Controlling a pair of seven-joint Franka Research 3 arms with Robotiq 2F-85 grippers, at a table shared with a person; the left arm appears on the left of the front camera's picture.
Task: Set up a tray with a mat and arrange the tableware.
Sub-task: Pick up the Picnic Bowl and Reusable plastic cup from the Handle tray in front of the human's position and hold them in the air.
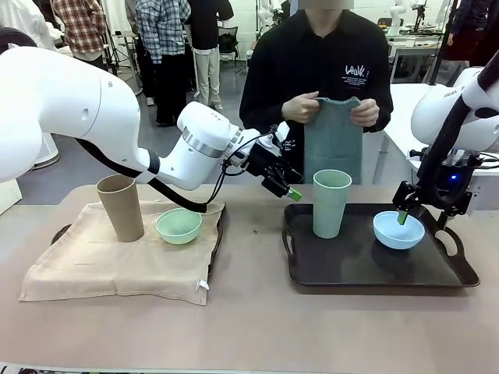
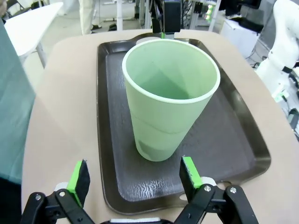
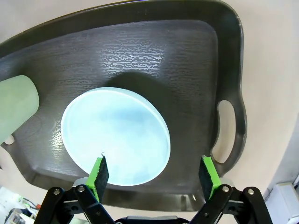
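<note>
A dark tray [image 1: 351, 257] on the right carries a pale green cup [image 1: 330, 202] and a light blue bowl [image 1: 398, 230]. My left gripper [image 1: 284, 187] hovers open just left of that cup. In the left wrist view, the left gripper [image 2: 134, 172] has its green pads apart, short of the cup [image 2: 168, 102] on the tray [image 2: 224, 140]. My right gripper [image 1: 413, 214] hangs open over the blue bowl; its own view shows the gripper [image 3: 154, 169] above the bowl [image 3: 114, 135]. A tan cup [image 1: 121, 206] and mint bowl [image 1: 178, 225] stand on a beige mat [image 1: 117, 265].
Across the table a person holds up a teal cloth [image 1: 334, 144] with both hands. A dark tray's edge [image 1: 221, 226] shows under the beige mat. Bare tabletop [image 1: 249, 257] lies between the two trays. The right tray's handle [image 3: 229, 126] is near my right gripper.
</note>
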